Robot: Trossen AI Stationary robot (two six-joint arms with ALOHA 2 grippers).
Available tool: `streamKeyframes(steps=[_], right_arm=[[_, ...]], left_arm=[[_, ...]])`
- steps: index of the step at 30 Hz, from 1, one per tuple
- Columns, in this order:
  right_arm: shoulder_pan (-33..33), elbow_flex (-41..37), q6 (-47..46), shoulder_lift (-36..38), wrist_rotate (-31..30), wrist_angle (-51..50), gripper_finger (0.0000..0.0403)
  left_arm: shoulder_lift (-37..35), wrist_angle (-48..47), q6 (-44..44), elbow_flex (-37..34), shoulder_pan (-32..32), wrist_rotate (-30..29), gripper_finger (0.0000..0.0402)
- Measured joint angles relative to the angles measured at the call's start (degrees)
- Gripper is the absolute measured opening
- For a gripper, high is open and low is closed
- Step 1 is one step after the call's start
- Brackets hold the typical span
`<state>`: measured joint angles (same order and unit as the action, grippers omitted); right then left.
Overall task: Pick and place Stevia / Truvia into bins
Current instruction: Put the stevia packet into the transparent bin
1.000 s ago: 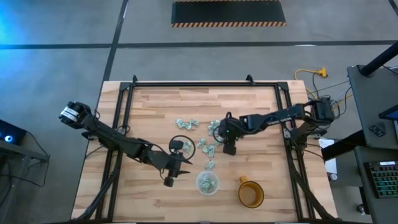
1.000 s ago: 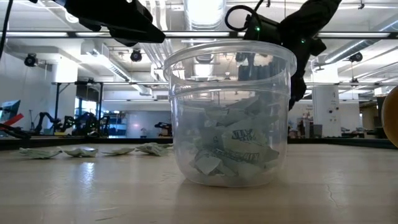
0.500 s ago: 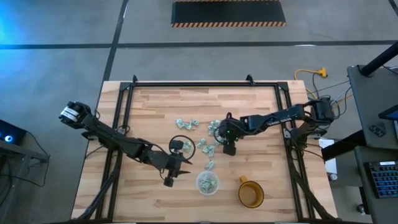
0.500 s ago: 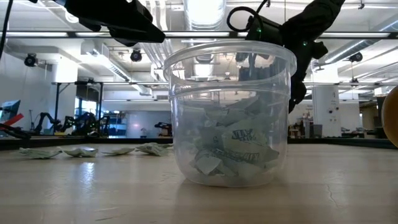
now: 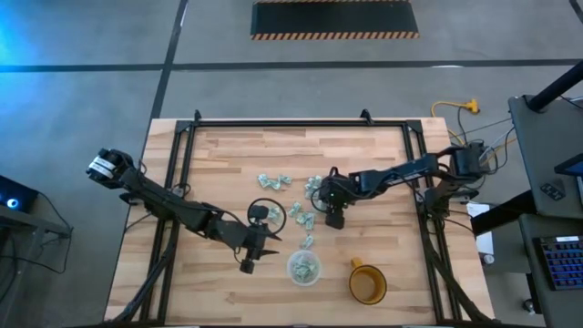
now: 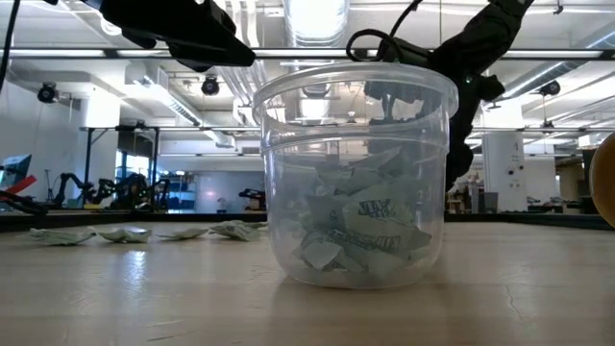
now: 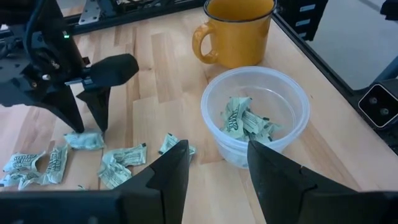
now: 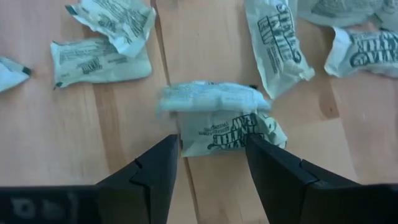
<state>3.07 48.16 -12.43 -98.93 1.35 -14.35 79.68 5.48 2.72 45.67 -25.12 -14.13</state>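
Between the spread jaws of the left gripper [image 5: 252,254], nothing is held; it hovers over the wooden counter [image 5: 228,155], with the clear cup [image 5: 304,268] just ahead of its fingertips, partly filled with sachets. Loose pale green sachets [image 5: 301,215] lie scattered on the counter between the two grippers. Just beyond the cup stands an orange mug [image 5: 368,282]. At right, the right gripper [image 5: 333,219] reaches down with jaws wide over the pile, one crumpled sachet [image 8: 214,121] lying just ahead of the gap between them, not gripped.
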Motion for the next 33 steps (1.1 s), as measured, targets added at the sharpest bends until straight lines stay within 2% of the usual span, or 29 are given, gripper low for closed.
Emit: streamKeyframes(steps=[8,20,28,33], right_arm=[[0.17,1.81,0.82,-1.1,-1.39,-1.15,0.0162],[0.26,2.34,3.31,-0.81,-1.58,-5.69,0.0016],[-0.2,2.8,1.95,3.39,-1.56,-12.01,0.0013],[-3.15,2.93,0.57,8.21,-2.81,-13.61,0.0013]], left_arm=[[0.0,0.02,-0.02,-0.14,-0.02,0.02,0.0148],[0.01,0.0,-0.01,-0.22,0.0,0.02,0.0148],[0.02,0.02,-0.01,-0.26,-0.01,0.02,0.0148],[0.04,0.02,0.0,-0.33,0.0,0.02,0.0148]])
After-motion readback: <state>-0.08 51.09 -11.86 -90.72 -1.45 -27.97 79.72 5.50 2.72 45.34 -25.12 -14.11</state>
